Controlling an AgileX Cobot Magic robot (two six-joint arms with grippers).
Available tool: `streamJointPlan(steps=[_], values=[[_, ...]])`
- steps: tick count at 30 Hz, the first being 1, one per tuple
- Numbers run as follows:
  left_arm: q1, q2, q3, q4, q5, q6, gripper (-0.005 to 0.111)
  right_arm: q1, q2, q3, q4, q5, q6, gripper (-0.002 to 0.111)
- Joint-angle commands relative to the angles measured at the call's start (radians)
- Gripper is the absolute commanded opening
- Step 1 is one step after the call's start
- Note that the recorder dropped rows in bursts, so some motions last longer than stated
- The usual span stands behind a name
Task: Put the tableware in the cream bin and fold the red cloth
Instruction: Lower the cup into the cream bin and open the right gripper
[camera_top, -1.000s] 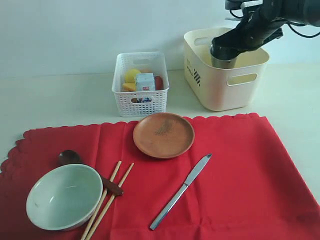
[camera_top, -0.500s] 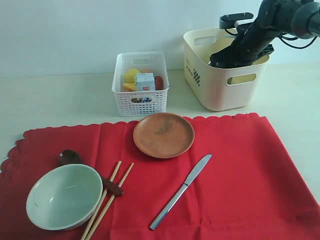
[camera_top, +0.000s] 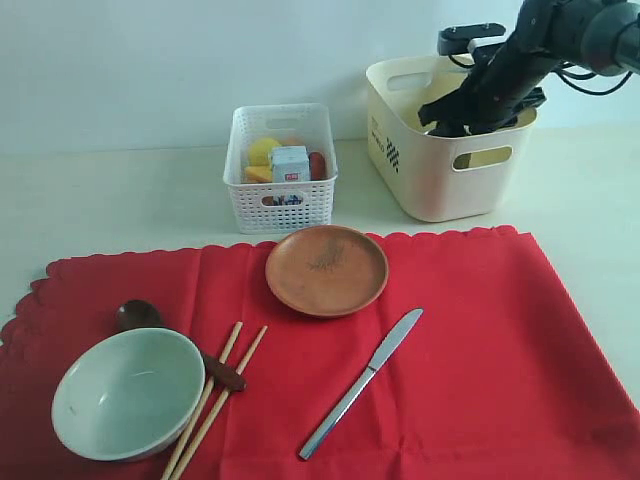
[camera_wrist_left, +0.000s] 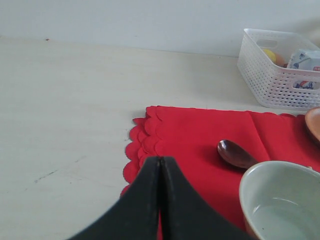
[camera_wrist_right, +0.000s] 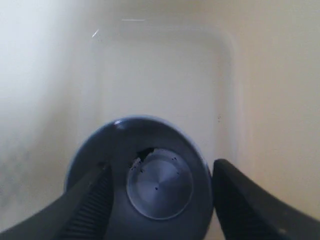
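Note:
My right gripper is down inside the cream bin. In the right wrist view its jaws stand open on either side of the steel cup, which rests upright on the bin floor. On the red cloth lie the brown plate, the silver knife, the pale bowl, the dark spoon and the chopsticks. My left gripper is shut and empty, held short of the cloth's scalloped corner, pointing toward it.
A white lattice basket with food items stands left of the cream bin, behind the cloth. Pale tabletop runs between the cloth and the back wall. The left arm does not show in the exterior view.
The right gripper lowered the steel cup into the cream bin and its jaws opened, letting the cup go. The left gripper has not moved.

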Motion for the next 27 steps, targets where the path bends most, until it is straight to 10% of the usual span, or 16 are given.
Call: streamJointPlan(steps=[1, 27], values=[[-0.005, -0.006, 0.0, 0.0, -0.008, -0.004, 0.001, -0.003, 0.0, -0.026, 0.089, 0.049, -0.026, 0.064], [-0.005, -0.006, 0.0, 0.0, -0.008, -0.004, 0.001, -0.003, -0.208, -0.029, 0.12, 0.235, 0.0, 0.076]])
